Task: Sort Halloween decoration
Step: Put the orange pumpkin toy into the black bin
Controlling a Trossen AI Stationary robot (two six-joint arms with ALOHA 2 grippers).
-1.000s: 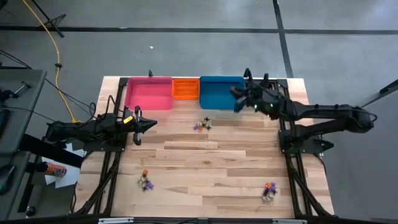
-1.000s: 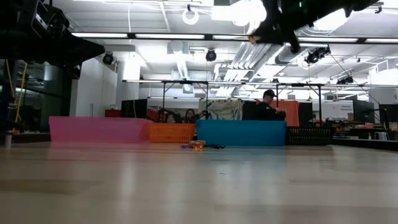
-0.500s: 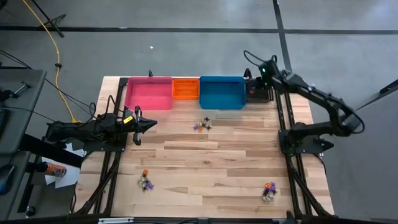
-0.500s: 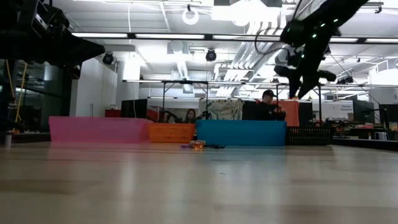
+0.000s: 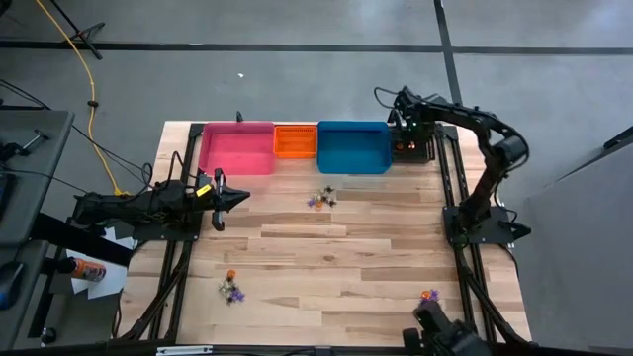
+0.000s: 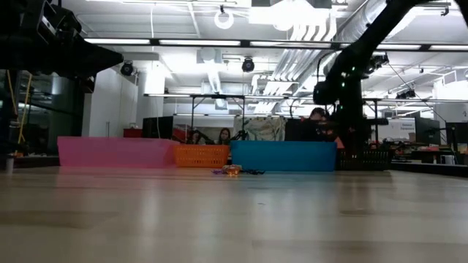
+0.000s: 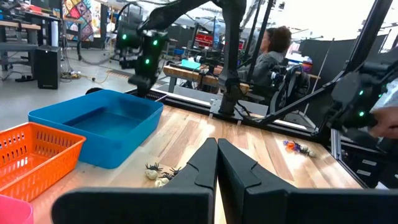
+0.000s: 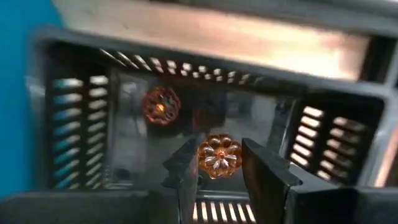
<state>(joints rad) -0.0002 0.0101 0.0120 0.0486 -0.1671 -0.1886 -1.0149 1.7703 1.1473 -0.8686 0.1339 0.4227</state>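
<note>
My right gripper (image 8: 219, 148) points down into the black bin (image 5: 415, 148) at the table's far right, part open over a small orange pumpkin trinket (image 8: 219, 155). A second orange pumpkin (image 8: 161, 104) lies on the bin's floor. Loose Halloween trinkets lie in little heaps on the wood: one mid-table (image 5: 320, 199), one near left (image 5: 231, 288), one near right (image 5: 428, 295). My left gripper (image 5: 243, 200) waits shut and level over the table's left side, holding nothing. My right gripper has yet to pinch the orange pumpkin's two opposite sides (image 8: 203, 157) between its two fingers. The fingers come from above, pointing down. The pumpkin lies on the black bin's floor, its ribbed face toward the wrist camera.
Along the far edge stand a pink bin (image 5: 237, 148), an orange basket (image 5: 295, 140) and a blue bin (image 5: 353, 146), left of the black one. A dark object (image 5: 445, 336) shows at the near right edge beside the trinket heap. A person's hand (image 7: 387, 123) shows there.
My right gripper has swung from beside the blue bin's near right corner toward the far right corner, tipped from level to pointing down, and sunk into the black bin. A dark object has come in at the near right edge.
</note>
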